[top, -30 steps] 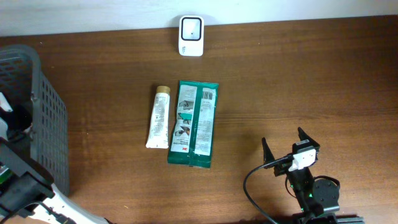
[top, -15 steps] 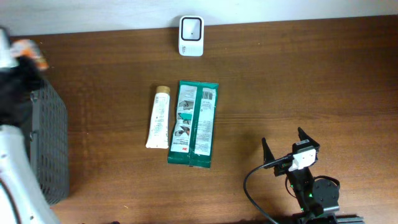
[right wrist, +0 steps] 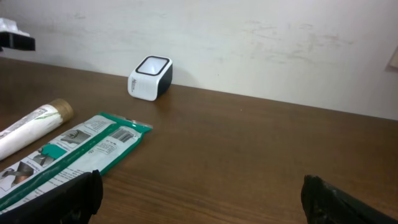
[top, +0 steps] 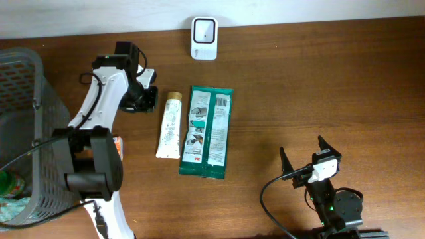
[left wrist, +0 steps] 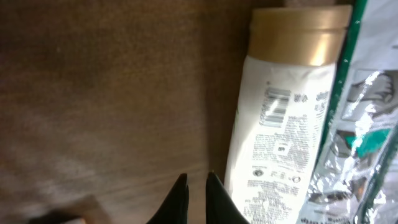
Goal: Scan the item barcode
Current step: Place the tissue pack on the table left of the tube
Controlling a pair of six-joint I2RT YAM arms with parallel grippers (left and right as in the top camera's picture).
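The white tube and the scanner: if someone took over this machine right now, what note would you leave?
Left gripper: nearly shut, empty, beside the cap end of the white tube.
Right gripper: open, empty, at the near right.
The tube and green packet lie side by side mid-table; the scanner stands at the far edge.
Done: a small orange item lifted out of the basket.
Left: grasp an item, show its barcode to the scanner.

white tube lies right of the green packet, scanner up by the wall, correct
No: the white tube lies left of the green packet, not right, as the overhead view shows. The scanner is up by the wall.
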